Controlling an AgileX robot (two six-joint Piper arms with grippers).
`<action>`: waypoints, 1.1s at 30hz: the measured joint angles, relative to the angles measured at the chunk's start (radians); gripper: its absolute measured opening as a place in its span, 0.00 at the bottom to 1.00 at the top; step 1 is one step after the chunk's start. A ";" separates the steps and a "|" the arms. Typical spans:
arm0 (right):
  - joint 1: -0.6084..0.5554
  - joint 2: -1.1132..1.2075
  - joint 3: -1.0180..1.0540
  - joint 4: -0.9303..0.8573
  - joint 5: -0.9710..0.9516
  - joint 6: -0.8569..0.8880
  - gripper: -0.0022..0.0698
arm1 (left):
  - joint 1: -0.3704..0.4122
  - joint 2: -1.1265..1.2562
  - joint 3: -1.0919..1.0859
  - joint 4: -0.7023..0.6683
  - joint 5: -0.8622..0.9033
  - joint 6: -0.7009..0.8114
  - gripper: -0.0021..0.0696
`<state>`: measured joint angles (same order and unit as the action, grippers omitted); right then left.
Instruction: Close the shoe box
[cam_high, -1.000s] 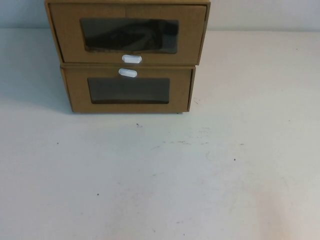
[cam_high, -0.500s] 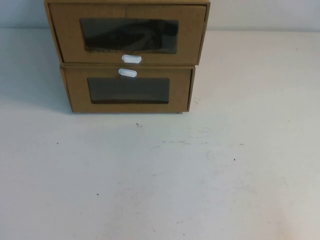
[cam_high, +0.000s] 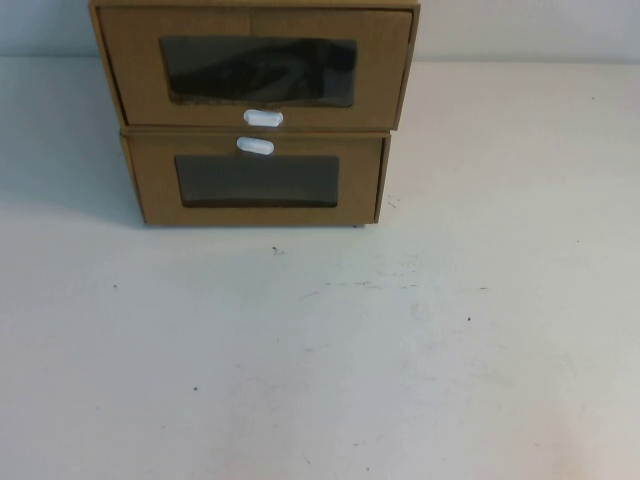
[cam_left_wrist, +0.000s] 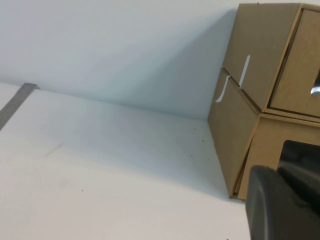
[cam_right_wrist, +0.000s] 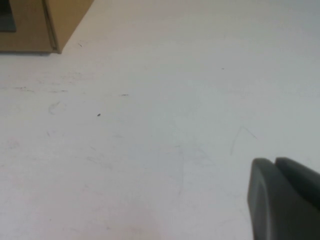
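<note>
Left fingers (cam_left_wrist: 285, 210) show only as a dark block at the edge of the left wrist view, and I cannot tell whether they are spread or closed. Right fingers (cam_right_wrist: 285, 200) show the same way in the right wrist view, a dark block low over bare surface, and I cannot tell their state either. Neither pair appears in the high view.

Under both lies the white counter (cam_high: 400, 350), scuffed and dotted with a few dark specks. The shoe box (cam_high: 135, 60) is ahead of the left fingers and near them, and well away from the right fingers. It is brown cardboard and rests on top of a second, similar box (cam_high: 155, 180) that stands on the counter. From the high view its drawer front looks about level with the edge of its sleeve. Only a bottom corner of the lower box (cam_right_wrist: 30, 25) shows far ahead of the right fingers, across open counter.

The shoe box's clear window (cam_high: 258, 70) shows something dark inside that I cannot make out. The lower box's window (cam_high: 257, 181) is dark too. A white pull tab (cam_high: 263, 118) sits just below the shoe box's window, and the lower box's tab (cam_high: 255, 146) sits just above its own window, so the two tabs lie close together. Two thin white strips (cam_left_wrist: 244, 70) mark the boxes' side facing the left fingers.
</note>
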<state>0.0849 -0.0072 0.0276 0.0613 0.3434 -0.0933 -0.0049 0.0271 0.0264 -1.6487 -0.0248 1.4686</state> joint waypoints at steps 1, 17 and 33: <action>0.000 0.000 0.000 0.000 0.000 0.000 0.01 | 0.000 0.000 0.000 0.000 -0.001 0.000 0.02; 0.000 0.000 0.000 0.001 0.000 -0.001 0.01 | 0.000 -0.004 -0.048 0.952 0.345 -0.649 0.02; 0.000 -0.002 0.000 0.003 0.002 -0.004 0.01 | 0.000 -0.037 -0.001 1.570 0.404 -1.304 0.02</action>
<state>0.0849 -0.0088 0.0276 0.0643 0.3457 -0.0970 -0.0049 -0.0102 0.0251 -0.0788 0.3790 0.1648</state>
